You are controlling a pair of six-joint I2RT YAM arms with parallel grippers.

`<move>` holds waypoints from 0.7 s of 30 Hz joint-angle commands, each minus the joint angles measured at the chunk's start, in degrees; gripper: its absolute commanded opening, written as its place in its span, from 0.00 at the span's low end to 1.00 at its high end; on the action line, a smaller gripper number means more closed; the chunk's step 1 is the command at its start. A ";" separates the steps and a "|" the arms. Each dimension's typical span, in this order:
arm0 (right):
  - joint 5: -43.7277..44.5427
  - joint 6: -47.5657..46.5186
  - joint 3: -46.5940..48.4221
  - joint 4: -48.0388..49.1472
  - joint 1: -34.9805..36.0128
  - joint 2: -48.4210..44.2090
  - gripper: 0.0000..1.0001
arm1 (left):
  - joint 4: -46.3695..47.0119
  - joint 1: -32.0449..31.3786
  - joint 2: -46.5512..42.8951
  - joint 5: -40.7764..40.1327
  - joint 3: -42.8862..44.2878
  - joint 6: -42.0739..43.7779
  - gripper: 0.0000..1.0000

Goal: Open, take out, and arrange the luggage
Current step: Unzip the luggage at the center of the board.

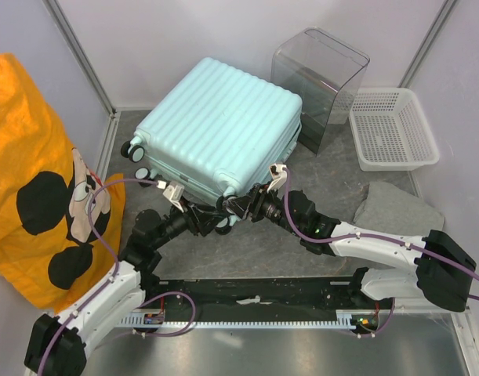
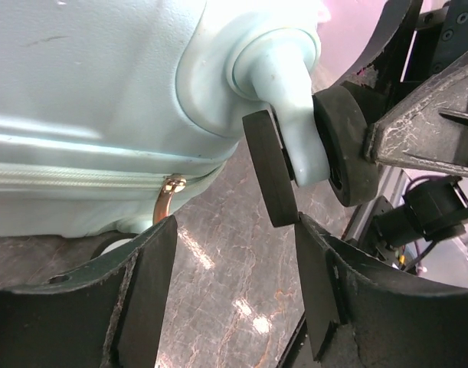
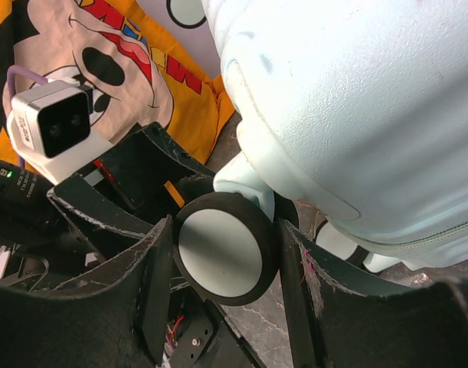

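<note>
while your right pincer [image 3: 224, 230] is clamping a spinner wheel [image 3: 226, 261], left pincer [image 2: 234, 230] is standing open, empty: be centring it on the zipper pull [image 2: 168, 196] of the luggage [image 1: 215, 125].

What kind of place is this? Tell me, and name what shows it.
Probably a robot test booth: plain white panel walls, two robot arms bolted at the table edge, staged luggage and mesh basket.

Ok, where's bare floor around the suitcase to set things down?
Bare floor runs between the luggage and the arm bases, and a smaller patch lies between luggage, clear box, white basket and grey cloth. Crowded: the near wheels, where the left gripper and right gripper meet.
</note>
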 commanded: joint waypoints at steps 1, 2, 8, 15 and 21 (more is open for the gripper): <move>5.01 -2.14 1.99 6.18 -0.79 -4.25 0.21 | -12.93 1.87 -4.50 -12.59 -3.92 -0.09 0.67; 5.01 -2.23 1.90 6.18 -0.79 -4.42 0.21 | -14.41 1.96 -7.64 -12.78 -4.46 -0.89 0.67; 5.19 -2.32 1.73 6.18 -0.87 -4.60 0.21 | -23.65 1.87 -11.81 -18.75 -4.20 -7.05 0.65; 4.92 -2.41 1.46 6.35 -0.79 -4.43 0.21 | -10.77 1.96 -3.65 -10.33 -0.87 -2.05 0.65; 4.22 -2.23 1.37 5.30 -0.79 -4.77 0.25 | 1.99 1.87 9.27 -2.59 0.63 -0.81 0.65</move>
